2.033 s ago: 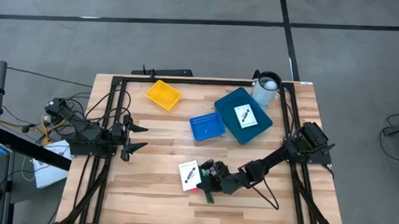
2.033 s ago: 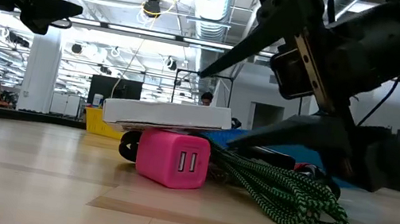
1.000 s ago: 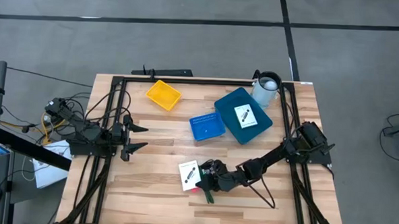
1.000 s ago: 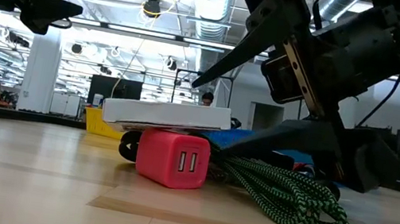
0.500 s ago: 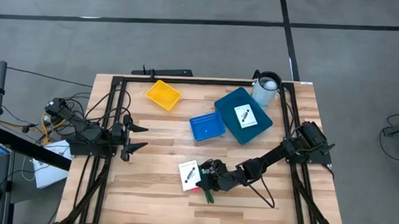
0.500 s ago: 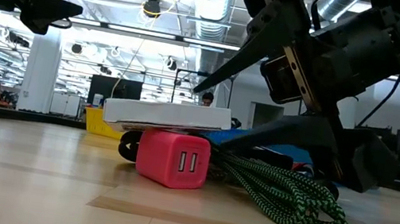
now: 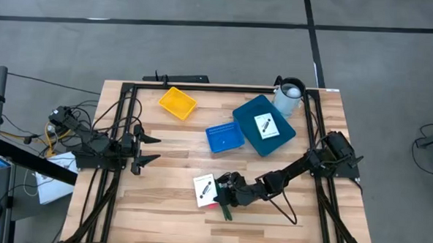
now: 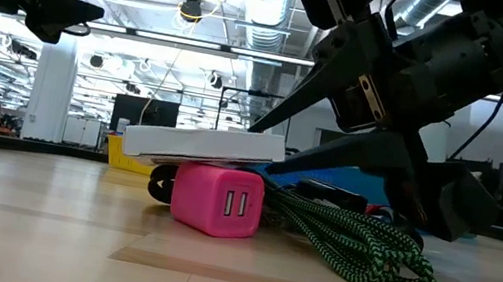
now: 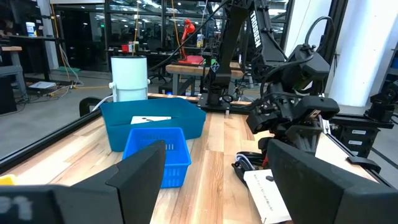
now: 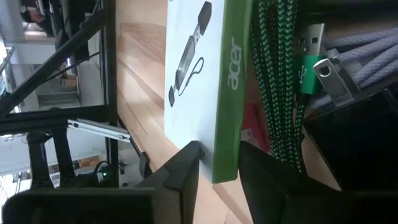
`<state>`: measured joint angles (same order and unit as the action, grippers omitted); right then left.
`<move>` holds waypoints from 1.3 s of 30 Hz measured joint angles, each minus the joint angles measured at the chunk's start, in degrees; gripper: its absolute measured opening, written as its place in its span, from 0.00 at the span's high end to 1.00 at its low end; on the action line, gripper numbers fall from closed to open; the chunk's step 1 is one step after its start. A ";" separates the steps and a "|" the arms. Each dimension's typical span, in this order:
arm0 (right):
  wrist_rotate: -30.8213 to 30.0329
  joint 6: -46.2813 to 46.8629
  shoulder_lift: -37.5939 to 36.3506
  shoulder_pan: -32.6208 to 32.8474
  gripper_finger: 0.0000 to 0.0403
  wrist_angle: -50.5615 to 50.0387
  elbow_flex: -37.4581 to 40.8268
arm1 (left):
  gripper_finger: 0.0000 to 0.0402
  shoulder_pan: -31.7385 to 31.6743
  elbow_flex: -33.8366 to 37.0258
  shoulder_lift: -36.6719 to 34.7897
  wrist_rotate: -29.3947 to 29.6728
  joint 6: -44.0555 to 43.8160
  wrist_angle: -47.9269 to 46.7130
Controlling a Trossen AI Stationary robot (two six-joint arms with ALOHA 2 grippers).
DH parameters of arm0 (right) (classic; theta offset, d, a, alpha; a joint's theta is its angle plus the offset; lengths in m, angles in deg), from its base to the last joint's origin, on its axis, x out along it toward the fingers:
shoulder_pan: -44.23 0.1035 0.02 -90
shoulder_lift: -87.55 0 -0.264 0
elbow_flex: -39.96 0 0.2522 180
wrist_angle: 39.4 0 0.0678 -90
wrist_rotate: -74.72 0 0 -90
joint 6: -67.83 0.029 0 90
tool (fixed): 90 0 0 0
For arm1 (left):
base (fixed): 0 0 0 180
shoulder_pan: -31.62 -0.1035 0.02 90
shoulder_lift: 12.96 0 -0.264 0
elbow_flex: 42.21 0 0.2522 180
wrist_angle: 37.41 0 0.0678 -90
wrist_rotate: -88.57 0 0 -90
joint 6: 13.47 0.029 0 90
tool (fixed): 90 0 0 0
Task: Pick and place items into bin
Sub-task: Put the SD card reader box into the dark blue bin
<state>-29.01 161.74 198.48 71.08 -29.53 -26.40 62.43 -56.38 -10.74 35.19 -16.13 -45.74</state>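
White box (image 8: 206, 142) atop pink charger (image 8: 217, 198) on wooden table (image 8: 37, 218), right gripper (image 7: 228, 189) narrowing around it.

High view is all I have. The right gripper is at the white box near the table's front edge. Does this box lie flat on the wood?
Observer: No. The low view shows the white box resting on top of a pink charger.
Operator: Are the jaws around it?
Observer: In the right wrist view the right gripper has one jaw on each side of the box's green edge, with a slim gap beside one.
Operator: Anything close by?
Observer: A green-and-black cord lies coiled beside the charger.
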 joint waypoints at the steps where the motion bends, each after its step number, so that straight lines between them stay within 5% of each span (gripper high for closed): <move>1: 0.00 0.02 0.00 0.00 0.75 0.00 0.00 | 0.32 0.01 -0.01 0.00 0.00 -0.01 0.00; 11: -0.58 0.06 -0.04 0.12 0.83 -0.35 0.00 | 0.32 0.00 -0.02 0.00 0.00 -0.01 0.00; 39: -1.36 -2.82 -0.08 1.29 0.84 0.63 -0.16 | 0.32 0.00 -0.02 0.00 0.02 -0.01 0.00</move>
<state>-30.37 158.92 198.40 72.37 -28.89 -26.56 62.43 -56.40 -10.74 35.21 -16.14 -45.74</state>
